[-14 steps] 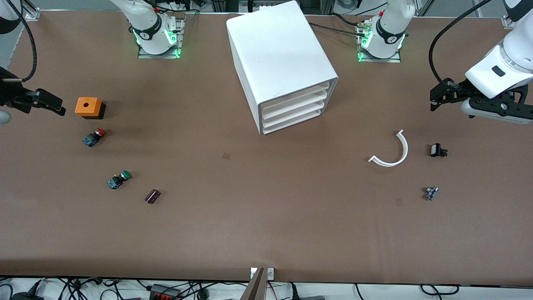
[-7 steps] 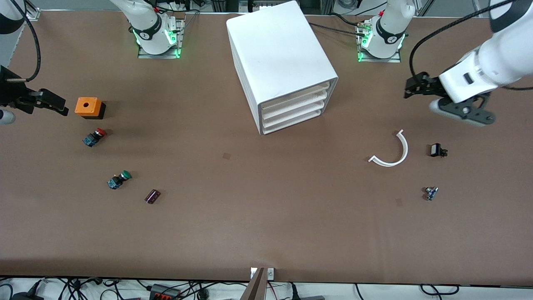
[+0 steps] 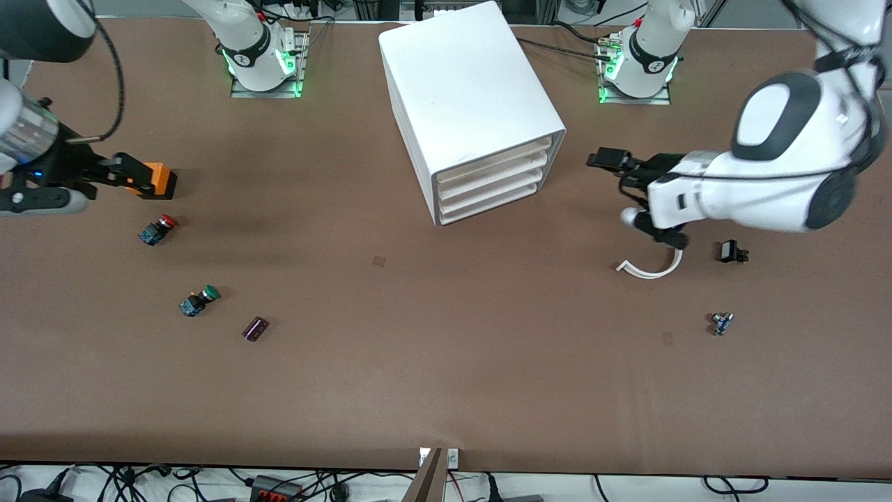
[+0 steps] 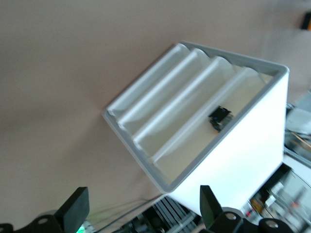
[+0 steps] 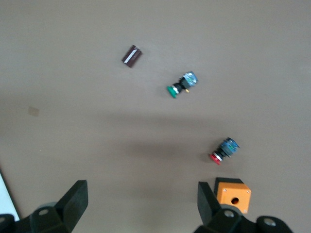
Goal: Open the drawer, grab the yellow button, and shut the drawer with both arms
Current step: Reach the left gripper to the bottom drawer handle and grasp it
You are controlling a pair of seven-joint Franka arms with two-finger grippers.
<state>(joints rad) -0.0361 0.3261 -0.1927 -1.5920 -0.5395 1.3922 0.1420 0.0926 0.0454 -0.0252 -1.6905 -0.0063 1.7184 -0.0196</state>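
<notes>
Since the earlier frames both arms have swung inward: in the front view the left gripper (image 3: 605,160) has travelled from the table's edge to hang over bare table beside the cabinet (image 3: 474,104), toward the left arm's end; the right gripper (image 3: 136,174) now sits over the orange box (image 3: 162,180); all four drawer fronts, including the drawer (image 3: 488,183), look flush and shut; no yellow-capped button is visible anywhere, so it is presumably inside; a red-capped button (image 3: 157,229) and a green-capped button (image 3: 199,300) lie nearer the camera than the orange box.

From the left wrist view, the left gripper's fingers (image 4: 73,208) are spread wide and hold nothing; the cabinet's stacked fronts are in the middle of the frame.

From the right wrist view, the right gripper's fingers (image 5: 73,199) are likewise spread wide and empty above the table.

Likely risks: the fronts are alike and closely stacked, so the fingers could catch the wrong one; an unbraced pull could drag the whole cabinet.
</notes>
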